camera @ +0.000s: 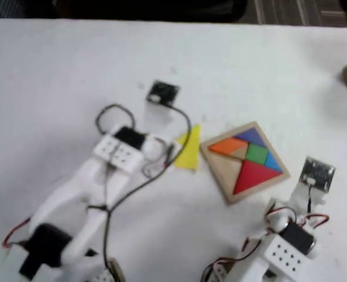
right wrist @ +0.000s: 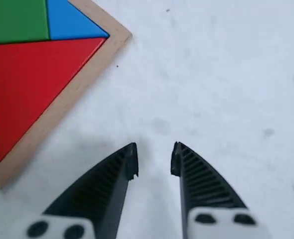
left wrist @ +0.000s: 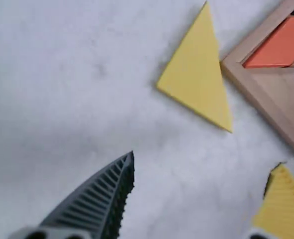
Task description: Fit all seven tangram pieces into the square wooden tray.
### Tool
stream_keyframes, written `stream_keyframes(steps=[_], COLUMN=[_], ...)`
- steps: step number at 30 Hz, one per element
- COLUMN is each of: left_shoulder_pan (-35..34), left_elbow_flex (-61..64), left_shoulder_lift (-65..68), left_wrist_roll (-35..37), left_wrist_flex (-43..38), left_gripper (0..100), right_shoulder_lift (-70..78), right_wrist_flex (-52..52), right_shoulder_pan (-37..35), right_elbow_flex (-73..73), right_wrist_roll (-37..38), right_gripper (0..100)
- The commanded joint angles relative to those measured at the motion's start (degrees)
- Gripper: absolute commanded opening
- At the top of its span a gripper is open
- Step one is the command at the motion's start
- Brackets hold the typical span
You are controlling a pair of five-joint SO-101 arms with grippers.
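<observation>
Nearest the arm bases, on my right: the right gripper [right wrist: 154, 149] points down at the bare white table [right wrist: 226, 74]. Its two dark fingers are parted by a narrow gap, with nothing between them. It sits apart from the tray [right wrist: 72, 94], just off the corner that holds the red triangle [right wrist: 32, 84].

On my left: the left gripper [left wrist: 206, 160] is spread wide, one dark finger and one yellow finger, and it grips nothing. It hovers over the table a little short of the yellow triangle [left wrist: 199, 74].

Next out: the yellow triangle lies flat on the table, outside the tray. The middle of its long edge is right at the tray's near corner. I cannot tell if they touch.

Tray, from the high view: it is turned corner-on like a diamond, right of the yellow triangle. The red triangle fills the near side. Behind it are the green piece [camera: 256, 153] and the blue triangle [camera: 272, 161], with the orange piece [camera: 226, 145] and the dark blue piece [camera: 251, 136] farthest back. Bare wood shows inside the tray on the side facing the yellow triangle.
</observation>
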Motion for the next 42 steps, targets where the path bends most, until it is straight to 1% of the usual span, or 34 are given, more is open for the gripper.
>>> stream_keyframes(steps=[1, 7, 13, 17, 21, 26, 28, 31, 32, 34, 38, 41, 42], left_shoulder_pan=[2.8, 2.0, -0.6, -0.4, -0.4, -0.2, -0.2, -0.2, -0.2, -0.2, -0.5, -1.4, -1.9], left_elbow_flex=[-10.7, -22.1, -29.5, -32.4, -33.3, -33.3, -33.3, -33.3, -33.4, -33.4, -33.3, -33.3, -33.3], left_shoulder_lift=[9.2, 24.0, 35.3, 40.0, 40.4, 40.6, 40.6, 40.5, 40.4, 40.4, 40.4, 40.4, 40.4], left_wrist_roll=[1.0, 0.8, 0.4, -3.3, -3.2, -3.2, -3.2, -3.7, -3.8, -3.8, -3.7, -3.7, -3.7], left_wrist_flex=[-1.2, -1.3, -1.3, -1.2, -1.4, -1.6, -1.6, -1.6, -1.7, -1.5, -1.3, -1.5, -1.7], left_gripper=[42, 41, 41, 41, 41, 40, 34, 21, 19, 20, 26, 27, 27], right_shoulder_lift=[-0.6, -0.6, -0.6, -0.6, -0.8, -1.0, -1.0, -1.0, -1.0, -1.0, -1.0, -1.0, -0.6], right_wrist_flex=[-2.1, -2.9, -2.9, -2.9, -2.9, -2.9, -2.9, -2.9, -2.9, -2.9, -2.9, -5.8, -6.9], right_shoulder_pan=[0.4, -0.8, -1.4, -1.5, -4.0, -4.2, -4.1, -4.1, -4.1, -4.1, -3.6, 0.8, 2.9], right_elbow_flex=[-0.2, 1.3, 1.7, 1.7, 2.6, 2.9, 2.9, 2.9, 3.0, 3.0, 2.8, 1.3, 0.5], right_wrist_roll=[1.0, 1.1, 1.1, 1.1, 1.1, 1.1, 1.1, 1.1, 1.1, 1.1, 1.1, 1.7, 3.7], right_gripper=[12.0, 12.0, 12.0, 12.0, 12.0, 12.0, 12.0, 12.0, 12.0, 12.0, 12.0, 12.0, 12.1])
